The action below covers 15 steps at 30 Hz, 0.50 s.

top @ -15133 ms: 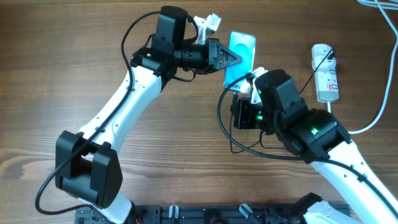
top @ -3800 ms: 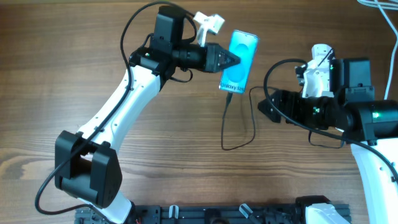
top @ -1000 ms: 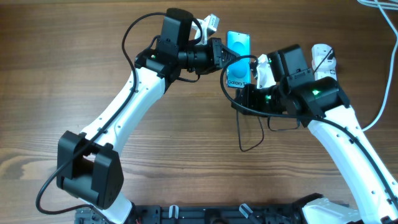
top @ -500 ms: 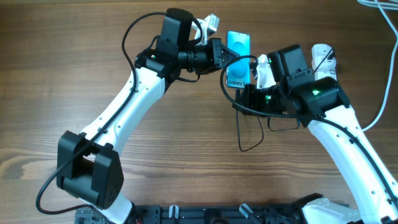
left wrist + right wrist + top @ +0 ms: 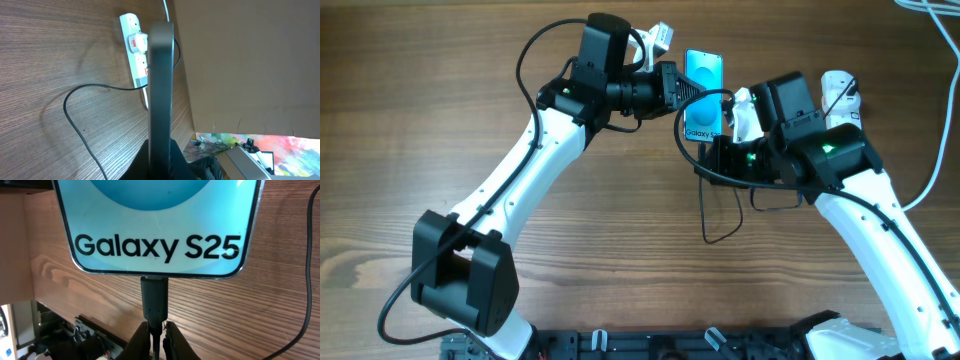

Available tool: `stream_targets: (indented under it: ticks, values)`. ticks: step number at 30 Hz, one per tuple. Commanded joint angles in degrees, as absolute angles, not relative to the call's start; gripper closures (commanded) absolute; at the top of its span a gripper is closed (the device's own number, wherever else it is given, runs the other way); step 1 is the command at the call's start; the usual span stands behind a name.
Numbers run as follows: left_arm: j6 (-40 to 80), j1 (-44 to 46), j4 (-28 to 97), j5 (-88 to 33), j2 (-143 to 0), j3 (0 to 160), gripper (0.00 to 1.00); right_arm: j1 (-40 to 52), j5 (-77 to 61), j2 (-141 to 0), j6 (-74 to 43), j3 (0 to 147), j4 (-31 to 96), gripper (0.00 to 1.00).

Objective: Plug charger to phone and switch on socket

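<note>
Pinching charger (image 5: 154, 300) at phone (image 5: 157, 225) bottom edge; right gripper (image 5: 156, 333)

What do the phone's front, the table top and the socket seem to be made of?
Phone: smooth, glass-like front with a thin dark rim, perhaps metal.
Table: matte brown surface with wood grain; maybe laminate.
Socket: smooth white plastic, judging by its moulded look.

From the phone (image 5: 704, 70), open worktop (image 5: 620, 250) lies at seven o'clock; charger (image 5: 704, 215) loops at six; your right arm (image 5: 865, 215) crowds four.
</note>
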State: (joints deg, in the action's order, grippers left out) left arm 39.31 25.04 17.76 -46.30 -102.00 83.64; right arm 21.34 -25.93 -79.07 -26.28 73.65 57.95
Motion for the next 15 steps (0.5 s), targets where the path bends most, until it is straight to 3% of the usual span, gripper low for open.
stream_targets:
  ticks: [1,15]
  values:
    - [37.98,25.02,17.41,-47.97,-100.62,84.33,0.96,21.58,-27.03,-79.18,-25.47,74.19,57.65,0.89]
    - [37.93,25.02,17.43,-49.25,-100.62,84.33,0.96,21.58,-25.1,-79.18,-25.45,74.19,57.45,0.95]
